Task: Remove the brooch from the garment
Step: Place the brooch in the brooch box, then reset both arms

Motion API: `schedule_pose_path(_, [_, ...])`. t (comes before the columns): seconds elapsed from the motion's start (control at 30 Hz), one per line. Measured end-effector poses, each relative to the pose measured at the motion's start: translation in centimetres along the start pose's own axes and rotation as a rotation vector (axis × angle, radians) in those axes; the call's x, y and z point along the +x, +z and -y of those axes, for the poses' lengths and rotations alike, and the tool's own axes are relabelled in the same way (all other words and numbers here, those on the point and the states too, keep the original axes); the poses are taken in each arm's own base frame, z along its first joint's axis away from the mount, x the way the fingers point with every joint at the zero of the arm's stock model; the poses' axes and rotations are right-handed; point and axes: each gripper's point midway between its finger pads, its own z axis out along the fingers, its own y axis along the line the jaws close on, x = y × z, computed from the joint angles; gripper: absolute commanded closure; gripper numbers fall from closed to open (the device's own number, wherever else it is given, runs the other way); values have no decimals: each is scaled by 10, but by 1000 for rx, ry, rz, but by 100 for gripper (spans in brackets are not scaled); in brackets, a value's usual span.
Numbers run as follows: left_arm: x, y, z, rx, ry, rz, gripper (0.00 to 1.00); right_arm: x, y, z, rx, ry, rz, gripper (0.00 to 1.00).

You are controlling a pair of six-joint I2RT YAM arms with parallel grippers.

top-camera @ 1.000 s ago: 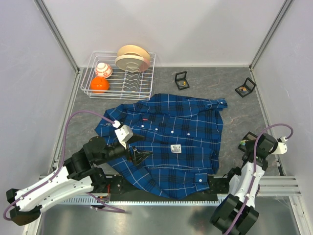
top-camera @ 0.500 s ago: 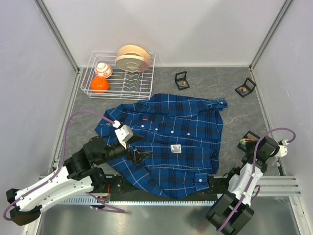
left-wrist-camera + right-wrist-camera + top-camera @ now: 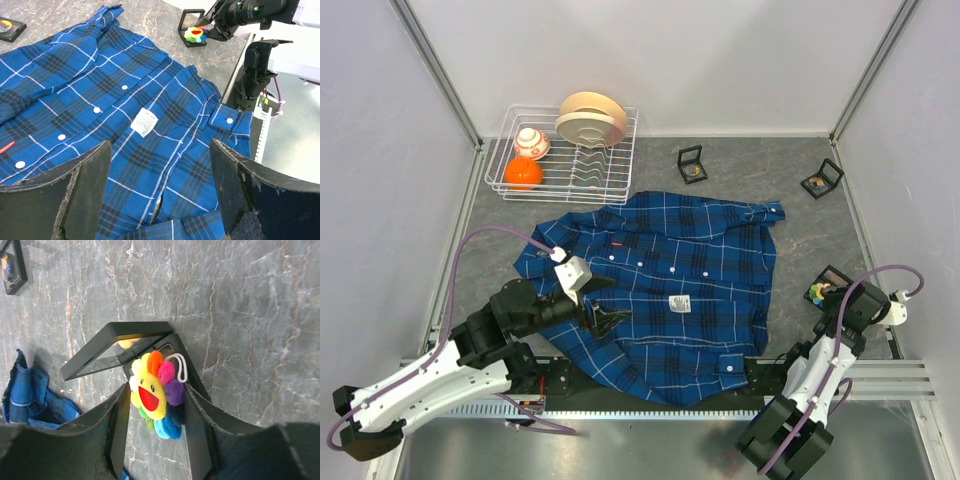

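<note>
The garment, a dark-blue plaid shirt, lies spread flat on the table, and it fills the left wrist view. The brooch, a rainbow plush flower with a smiling yellow face, is off the shirt. It rests on an open black box at the table's right side. My right gripper is open, one finger on each side of the brooch. My left gripper hovers wide open over the shirt's lower left part, holding nothing.
A white wire dish rack at the back left holds an orange bowl, a white-and-orange bowl and plates. Two more small open black boxes stand at the back right.
My right gripper's jaws have opened from shut, and its wrist has shifted a little toward the near right. The brooch now shows on the black box. The left arm has not moved.
</note>
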Motion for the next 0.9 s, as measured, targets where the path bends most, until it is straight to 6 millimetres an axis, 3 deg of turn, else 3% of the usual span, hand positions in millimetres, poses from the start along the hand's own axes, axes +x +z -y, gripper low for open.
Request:
schedule_pose_path(0.37, [-2, -3, 1, 4, 2, 15, 14, -18, -16, 12, 139, -21, 32, 29])
schedule_pose_path(0.4, [-2, -3, 1, 4, 2, 16, 13, -21, -18, 13, 160, -23, 38, 19])
schedule_pose_path(0.57, [2, -2, 0, 5, 1, 7, 13, -28, -27, 18, 228, -30, 57, 2])
schedule_pose_path(0.63, [3, -2, 0, 5, 1, 6, 13, -32, -33, 14, 249, -45, 57, 2])
schedule_pose_path(0.77, [5, -1, -1, -3, 0, -1, 13, -46, -53, -16, 226, -98, 61, 2])
schedule_pose_path(0.9, [9, 1, -5, -21, -3, -21, 13, -60, -80, -89, 108, -218, 26, 2])
